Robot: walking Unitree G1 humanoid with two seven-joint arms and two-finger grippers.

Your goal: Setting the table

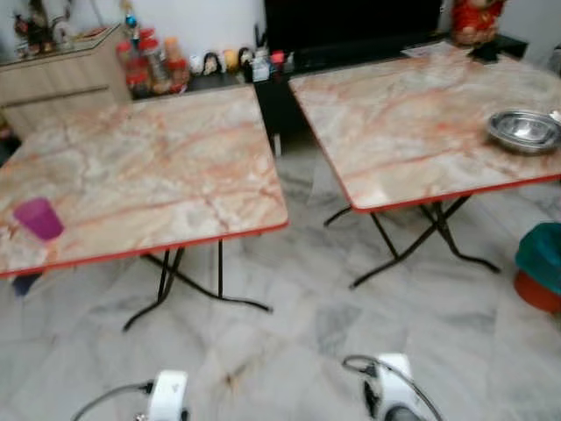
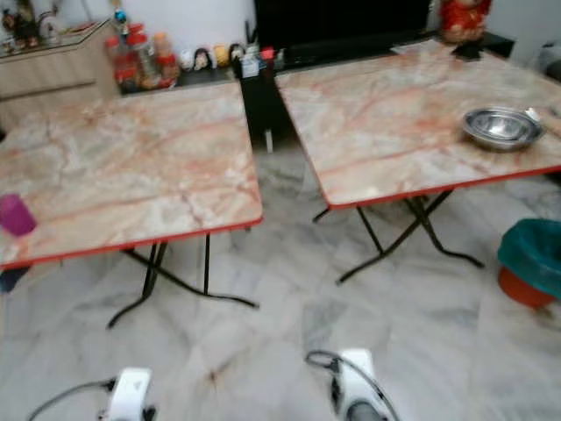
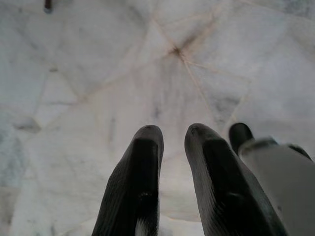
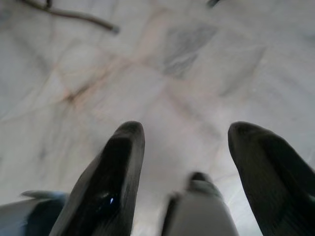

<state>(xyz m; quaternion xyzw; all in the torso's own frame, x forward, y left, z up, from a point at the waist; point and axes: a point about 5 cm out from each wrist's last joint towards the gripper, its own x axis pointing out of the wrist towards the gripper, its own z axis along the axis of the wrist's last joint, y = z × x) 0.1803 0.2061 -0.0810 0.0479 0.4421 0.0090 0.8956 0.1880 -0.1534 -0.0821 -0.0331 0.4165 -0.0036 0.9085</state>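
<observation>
Two marble-patterned folding tables with red edges stand ahead of me: the left table (image 1: 149, 175) and the right table (image 1: 421, 114). A purple cup (image 1: 38, 217) stands near the left table's front left corner. A steel bowl (image 1: 524, 130) sits at the right table's right side. Both arms hang low over the floor, short of the tables. In the left wrist view my left gripper (image 3: 173, 135) points at the marble floor with its fingers close together and nothing between them. My right gripper (image 4: 184, 132) is open and holds nothing.
A gap of floor (image 1: 302, 184) runs between the two tables. Black crossed legs (image 1: 171, 276) stand under each table. A teal bin over an orange tub (image 1: 539, 263) sits on the floor at the right. A wooden cabinet (image 1: 61, 79), bottles (image 1: 153, 61) and a black console (image 1: 351, 35) line the back wall.
</observation>
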